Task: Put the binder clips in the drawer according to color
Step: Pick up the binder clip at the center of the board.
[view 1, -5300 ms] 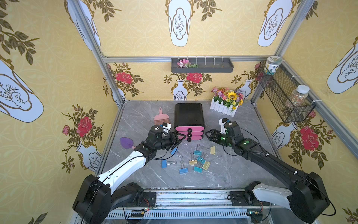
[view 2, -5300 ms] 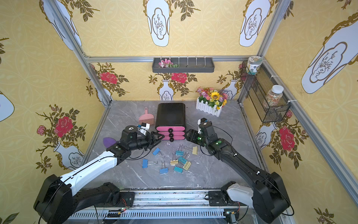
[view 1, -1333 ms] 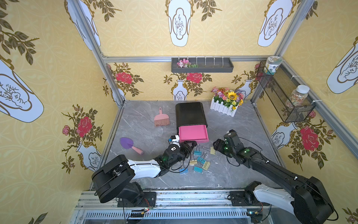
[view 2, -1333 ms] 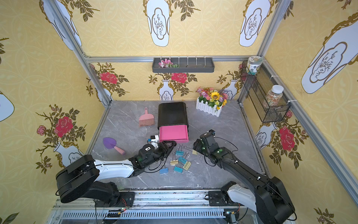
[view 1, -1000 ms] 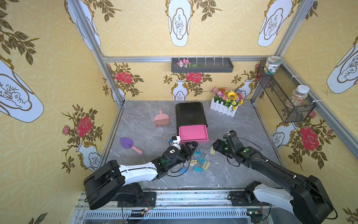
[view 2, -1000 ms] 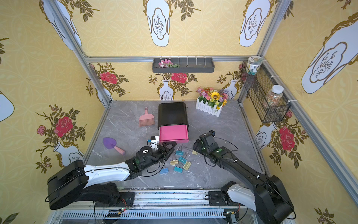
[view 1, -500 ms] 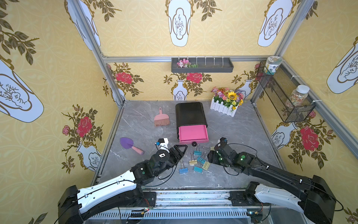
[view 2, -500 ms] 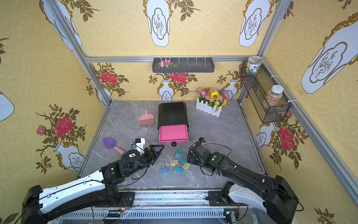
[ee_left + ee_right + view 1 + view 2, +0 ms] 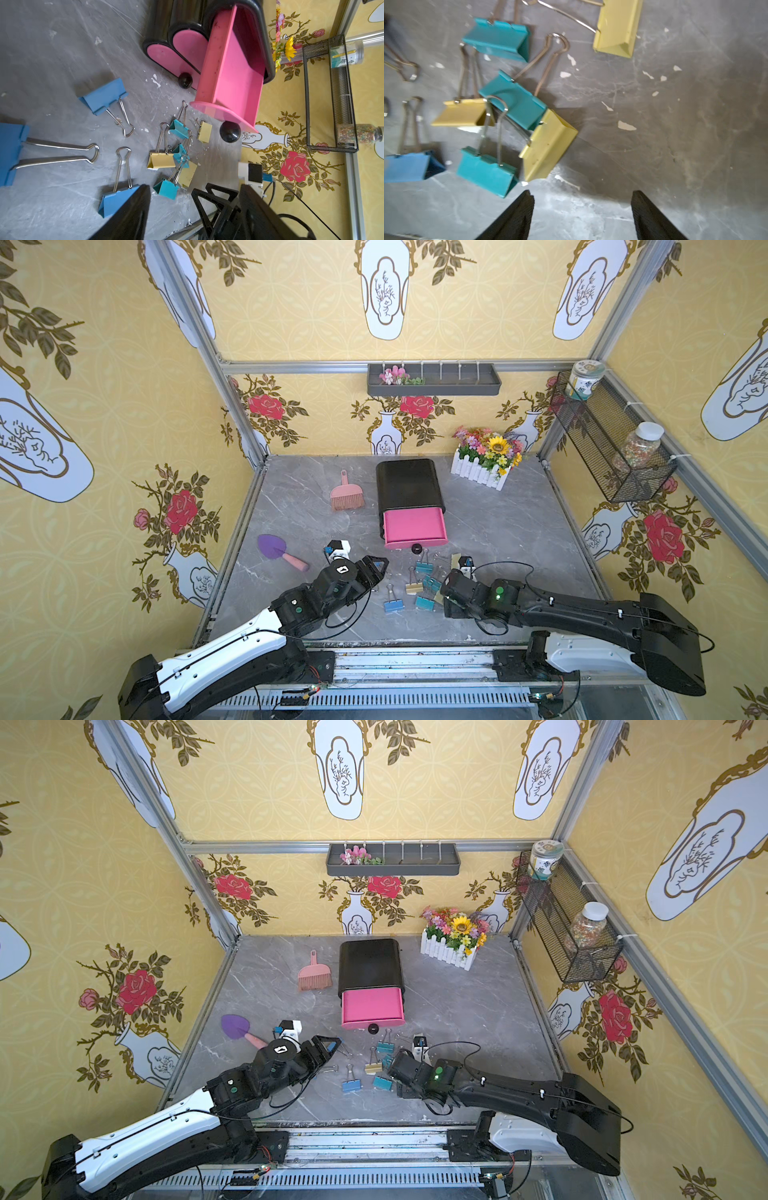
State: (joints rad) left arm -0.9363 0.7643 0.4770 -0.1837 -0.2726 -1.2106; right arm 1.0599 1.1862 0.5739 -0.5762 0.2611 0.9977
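The black cabinet (image 9: pixel 407 483) has its top pink drawer (image 9: pixel 414 526) pulled out and empty, as the left wrist view (image 9: pixel 234 72) also shows. Several binder clips lie on the table in front of it: blue (image 9: pixel 394 605), teal (image 9: pixel 425 603) and gold (image 9: pixel 413 588) ones. My left gripper (image 9: pixel 370 572) hovers open, left of the clips, holding nothing. A blue clip (image 9: pixel 118 199) lies by one of its fingers. My right gripper (image 9: pixel 581 193) is open over bare table. A gold clip (image 9: pixel 548 145) and a teal clip (image 9: pixel 485 170) lie just ahead of its fingertips.
A pink brush (image 9: pixel 347 495) and a purple scoop (image 9: pixel 276 549) lie left of the cabinet. A flower box (image 9: pixel 484 464) stands at the back right. A wire basket (image 9: pixel 611 448) with jars hangs on the right wall.
The drawer, shut in the oldest frames, stands open. My left arm has drawn back from the drawer toward the front left and opened wider. My right arm has drawn back and down, low beside the clips.
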